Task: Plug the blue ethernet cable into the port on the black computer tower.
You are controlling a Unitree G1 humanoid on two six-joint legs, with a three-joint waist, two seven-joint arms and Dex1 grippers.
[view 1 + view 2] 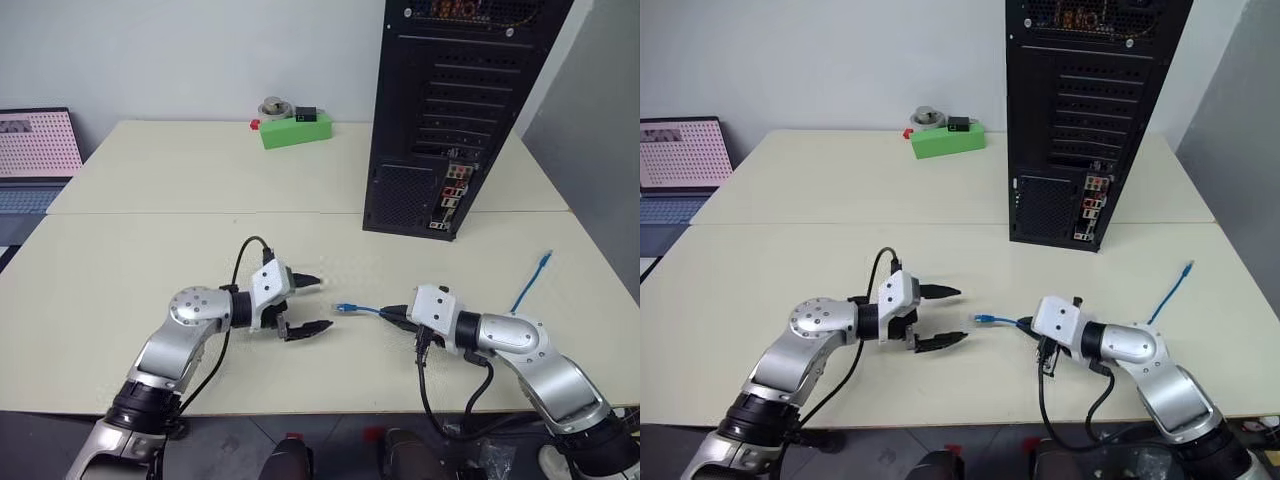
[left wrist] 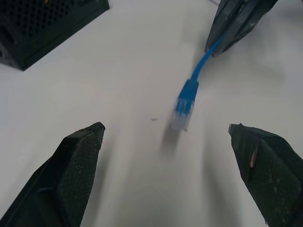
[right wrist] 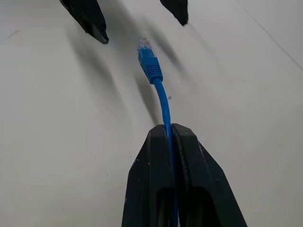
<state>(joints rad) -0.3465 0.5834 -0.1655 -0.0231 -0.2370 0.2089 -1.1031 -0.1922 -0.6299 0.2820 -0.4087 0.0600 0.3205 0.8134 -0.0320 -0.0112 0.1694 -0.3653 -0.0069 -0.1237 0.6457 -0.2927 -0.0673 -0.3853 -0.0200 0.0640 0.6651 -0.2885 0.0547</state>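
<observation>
My right gripper (image 1: 392, 314) is shut on the blue ethernet cable (image 3: 164, 105) a short way behind its plug (image 1: 345, 307), which sticks out toward my left gripper (image 1: 318, 302) just above the table. The left gripper is open, its two fingers (image 2: 78, 161) spread just short of the plug without touching it. The cable's other end (image 1: 541, 264) lies on the table at the right. The black computer tower (image 1: 450, 110) stands upright at the back right, its rear panel with coloured ports (image 1: 455, 190) facing me.
A green box (image 1: 296, 128) with small items on it sits at the table's far edge. A laptop (image 1: 35, 155) stands at the far left. The cream table (image 1: 150, 250) spreads wide between the arms and the tower.
</observation>
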